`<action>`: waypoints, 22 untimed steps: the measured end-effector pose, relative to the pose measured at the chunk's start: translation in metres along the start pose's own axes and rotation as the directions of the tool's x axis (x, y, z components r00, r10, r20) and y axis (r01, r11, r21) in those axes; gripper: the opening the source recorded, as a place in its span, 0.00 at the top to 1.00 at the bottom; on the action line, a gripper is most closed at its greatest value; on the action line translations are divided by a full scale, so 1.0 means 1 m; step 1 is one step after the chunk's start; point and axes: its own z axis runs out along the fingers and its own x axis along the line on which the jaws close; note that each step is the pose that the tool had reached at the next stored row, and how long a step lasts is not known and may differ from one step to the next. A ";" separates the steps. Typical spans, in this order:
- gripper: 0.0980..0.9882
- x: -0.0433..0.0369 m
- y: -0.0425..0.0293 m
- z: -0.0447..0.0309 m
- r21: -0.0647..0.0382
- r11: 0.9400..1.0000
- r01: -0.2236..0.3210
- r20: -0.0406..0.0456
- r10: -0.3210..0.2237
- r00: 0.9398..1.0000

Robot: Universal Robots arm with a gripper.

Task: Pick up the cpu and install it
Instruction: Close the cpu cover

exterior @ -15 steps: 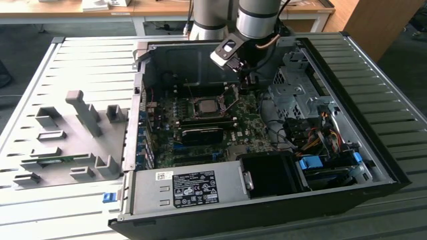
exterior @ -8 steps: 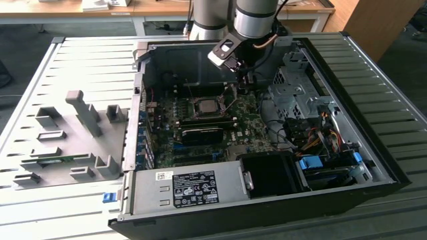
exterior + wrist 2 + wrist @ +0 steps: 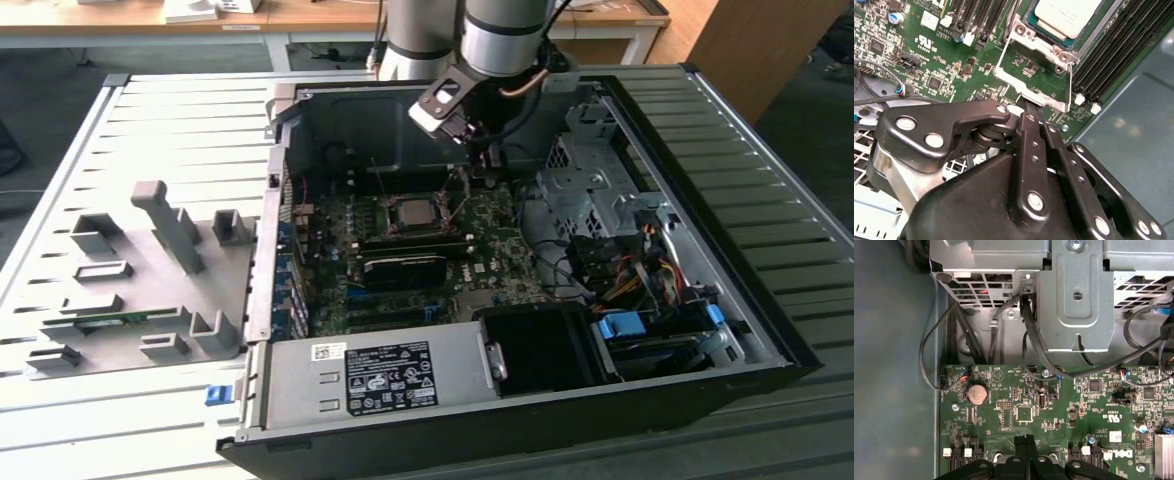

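A grey slatted metal worktop point(image 3: 747, 130) carries an open black desktop computer case point(image 3: 360, 130), and I reach down into it from above. A green motherboard point(image 3: 494, 240) lies on the case floor beneath my fingers point(image 3: 485, 160). Well away from my fingers, outside the case toward the exterior view's left, grey plastic fixture blocks point(image 3: 167, 225) stand on a flat plate.

My black fingers are pressed together with nothing between them, as both wrist views show. Their tips sit at the edge of a thin silver metal load frame point(image 3: 1031, 92) hinged at the socket. I cannot tell whether they touch it. Just beyond that frame is the cpu point(image 3: 1066, 17), a small flat square chip with a silver-grey metal top. It rests in its socket on the motherboard, apart from my fingers. A round silver coin battery point(image 3: 977, 393) lies on the board near my fingers.
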 end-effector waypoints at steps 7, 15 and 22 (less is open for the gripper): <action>0.99 0.0000 -0.0015 0.0004 0.000 1.000 0.000 0.000 0.000 1.000; 0.99 0.0000 -0.0039 0.0005 0.000 1.000 0.000 0.000 0.000 1.000; 0.99 0.0000 -0.0069 0.0010 0.000 1.000 0.000 0.000 0.000 1.000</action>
